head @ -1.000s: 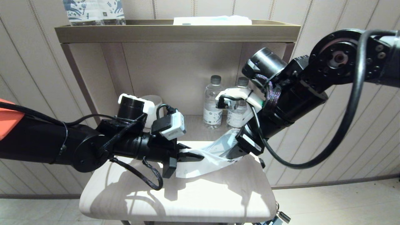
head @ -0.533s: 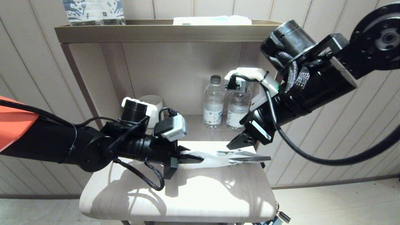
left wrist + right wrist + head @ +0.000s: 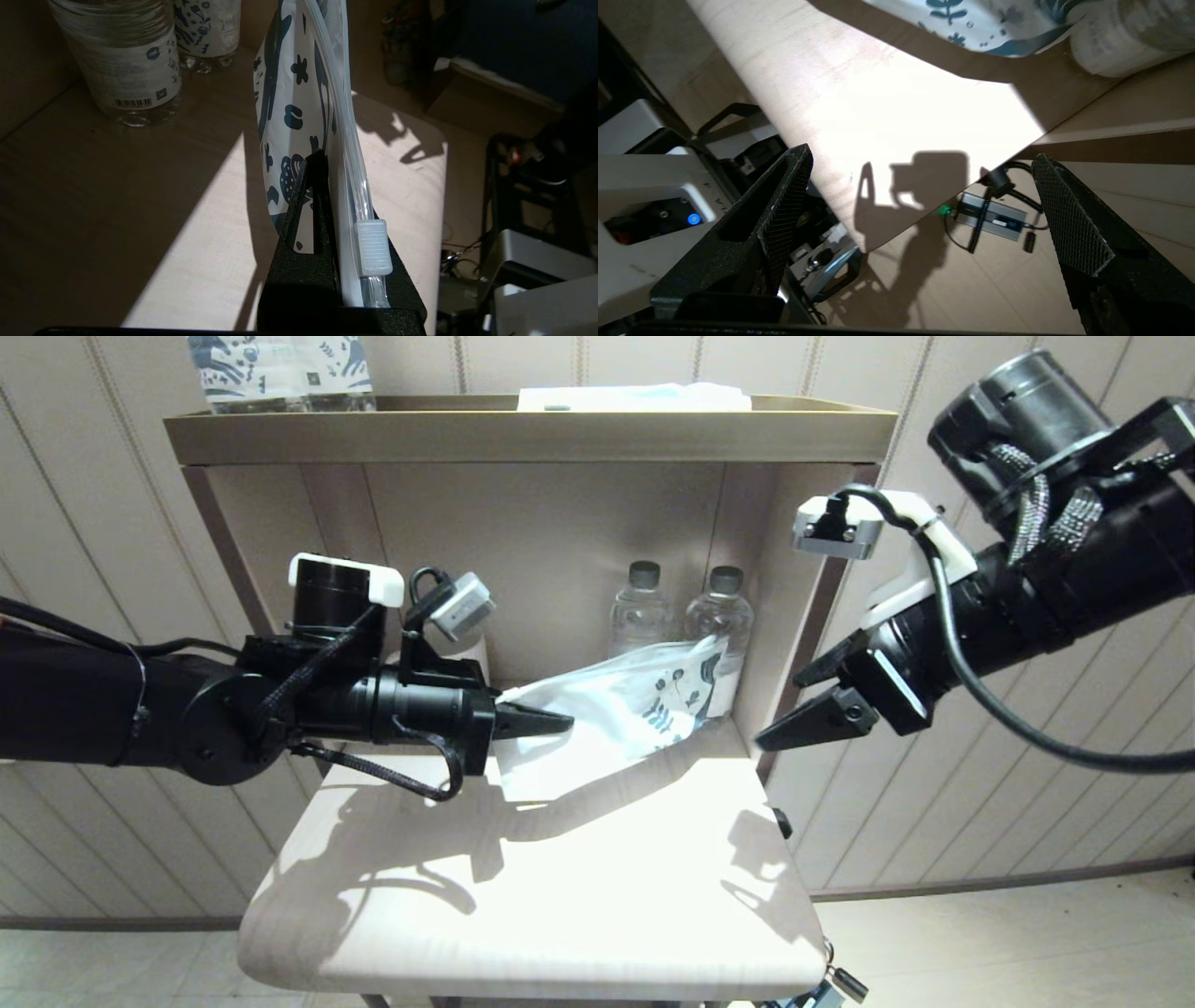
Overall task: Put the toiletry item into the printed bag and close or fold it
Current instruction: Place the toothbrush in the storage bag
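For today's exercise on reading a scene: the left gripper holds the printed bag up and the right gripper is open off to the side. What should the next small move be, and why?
Probably the left gripper should lower the printed bag flat onto the table. It is shut on the bag's zip edge beside the slider, the bag hangs tilted above the table, and the right gripper stands open and apart, holding nothing. The toothbrush cannot be made out.

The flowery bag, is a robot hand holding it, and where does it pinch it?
Yes. The left tool pinches the printed bag at its zipper-edge corner, right beside the white slider. The right tool is open, holding nothing.
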You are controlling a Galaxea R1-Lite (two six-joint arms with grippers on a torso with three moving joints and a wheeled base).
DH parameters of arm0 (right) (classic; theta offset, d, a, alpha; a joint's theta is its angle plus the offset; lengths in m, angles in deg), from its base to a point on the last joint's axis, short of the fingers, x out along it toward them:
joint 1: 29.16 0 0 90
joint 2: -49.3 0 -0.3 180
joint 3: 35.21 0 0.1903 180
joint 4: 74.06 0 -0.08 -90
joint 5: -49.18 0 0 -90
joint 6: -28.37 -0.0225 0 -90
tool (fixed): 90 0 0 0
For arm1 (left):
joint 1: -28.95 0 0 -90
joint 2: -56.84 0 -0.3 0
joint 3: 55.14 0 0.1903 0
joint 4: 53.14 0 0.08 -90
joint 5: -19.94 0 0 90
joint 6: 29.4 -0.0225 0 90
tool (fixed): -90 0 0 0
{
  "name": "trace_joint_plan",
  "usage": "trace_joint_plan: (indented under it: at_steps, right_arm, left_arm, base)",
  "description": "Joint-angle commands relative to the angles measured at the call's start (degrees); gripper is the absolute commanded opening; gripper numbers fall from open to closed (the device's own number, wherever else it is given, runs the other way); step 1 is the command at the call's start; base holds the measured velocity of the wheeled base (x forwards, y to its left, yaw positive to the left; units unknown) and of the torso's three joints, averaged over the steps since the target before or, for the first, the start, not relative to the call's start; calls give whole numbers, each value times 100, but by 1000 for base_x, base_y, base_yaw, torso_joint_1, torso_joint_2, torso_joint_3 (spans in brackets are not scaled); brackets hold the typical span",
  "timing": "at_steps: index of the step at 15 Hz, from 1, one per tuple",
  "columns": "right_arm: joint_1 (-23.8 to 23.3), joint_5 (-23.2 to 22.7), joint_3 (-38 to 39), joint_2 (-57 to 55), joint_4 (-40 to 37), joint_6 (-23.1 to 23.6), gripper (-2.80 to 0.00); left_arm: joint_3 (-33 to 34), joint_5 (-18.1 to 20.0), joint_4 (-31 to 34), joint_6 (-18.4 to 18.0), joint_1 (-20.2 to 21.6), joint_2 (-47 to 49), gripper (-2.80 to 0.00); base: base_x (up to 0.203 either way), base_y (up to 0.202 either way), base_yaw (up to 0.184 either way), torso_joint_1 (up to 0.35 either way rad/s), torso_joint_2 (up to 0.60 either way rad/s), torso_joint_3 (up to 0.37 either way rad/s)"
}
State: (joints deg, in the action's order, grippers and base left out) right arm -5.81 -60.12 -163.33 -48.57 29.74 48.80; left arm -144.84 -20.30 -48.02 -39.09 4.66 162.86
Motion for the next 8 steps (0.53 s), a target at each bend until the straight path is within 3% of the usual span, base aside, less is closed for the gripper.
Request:
trace_joint_plan:
  at_steps: [1, 4, 8]
  right_arm:
    - [-208, -307, 321, 162, 12, -38, 0]
    - [-329, -457, 986, 285, 711, -73, 0]
    - [-704, -1162, 1871, 580, 1515, -83, 0]
  left_arm:
    - [-44, 223, -16, 472, 89, -68, -280]
    - [189, 307, -131, 410, 116, 260, -280]
    - [701, 281, -386, -582, -98, 750, -280]
  base:
    - [0, 0, 0, 0, 0, 0]
    - [0, 0, 0, 0, 0, 0]
    - [0, 0, 0, 0, 0, 0]
